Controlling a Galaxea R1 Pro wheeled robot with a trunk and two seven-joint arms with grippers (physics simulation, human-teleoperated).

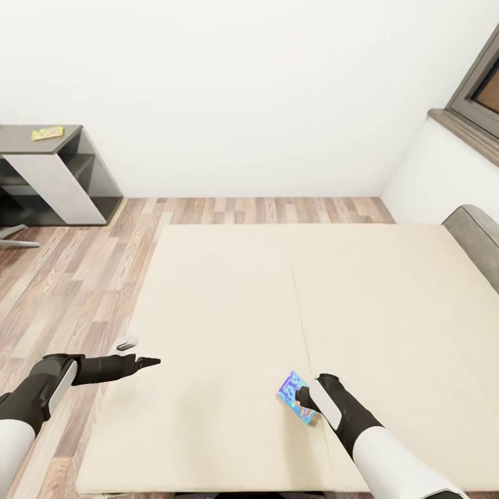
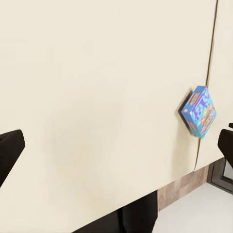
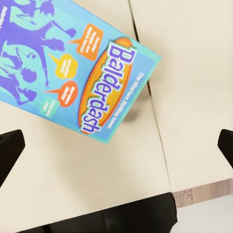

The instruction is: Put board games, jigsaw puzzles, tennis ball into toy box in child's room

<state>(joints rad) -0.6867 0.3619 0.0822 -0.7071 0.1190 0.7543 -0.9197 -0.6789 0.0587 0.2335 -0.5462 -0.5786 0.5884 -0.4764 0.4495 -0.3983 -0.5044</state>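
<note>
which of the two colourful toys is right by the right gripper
The blue board game on the bed, just ahead of the right gripper. The yellowish one lies far off on the grey desk.

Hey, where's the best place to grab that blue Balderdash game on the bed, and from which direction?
Judging from these views, grip the blue board game across its thin edges, coming down from above with the right tool, already beside it. It is a flat rectangular box lying skewed on the cream bed by the centre seam, so turn the fingers to match its slant. The open left tool sits farther off.
</note>
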